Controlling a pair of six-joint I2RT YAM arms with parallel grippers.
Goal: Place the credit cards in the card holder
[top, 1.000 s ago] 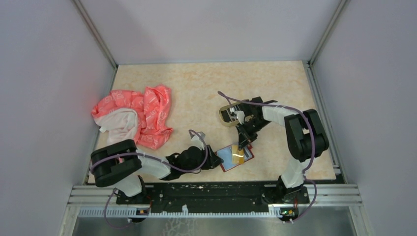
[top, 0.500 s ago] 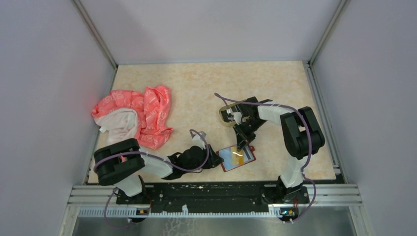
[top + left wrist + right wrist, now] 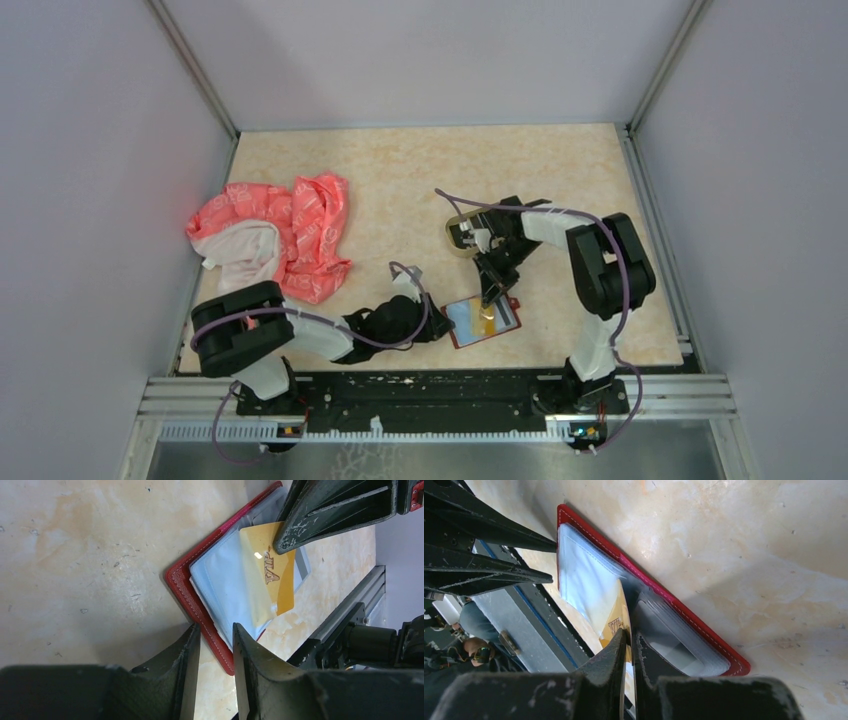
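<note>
Two arms (image 3: 310, 335) (image 3: 600, 265) low at card holder (image 3: 192, 605); right fingers (image 3: 604, 675) seemingly pinch gold card (image 3: 272, 575).

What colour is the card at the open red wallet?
Golden yellow card, clearest in the left wrist view.

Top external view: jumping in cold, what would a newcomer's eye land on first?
The open red card holder at front centre, with the right gripper pinching a gold card over its clear sleeves. The left gripper straddles the holder's corner. Far left, a bright pink cloth lies crumpled.
</note>
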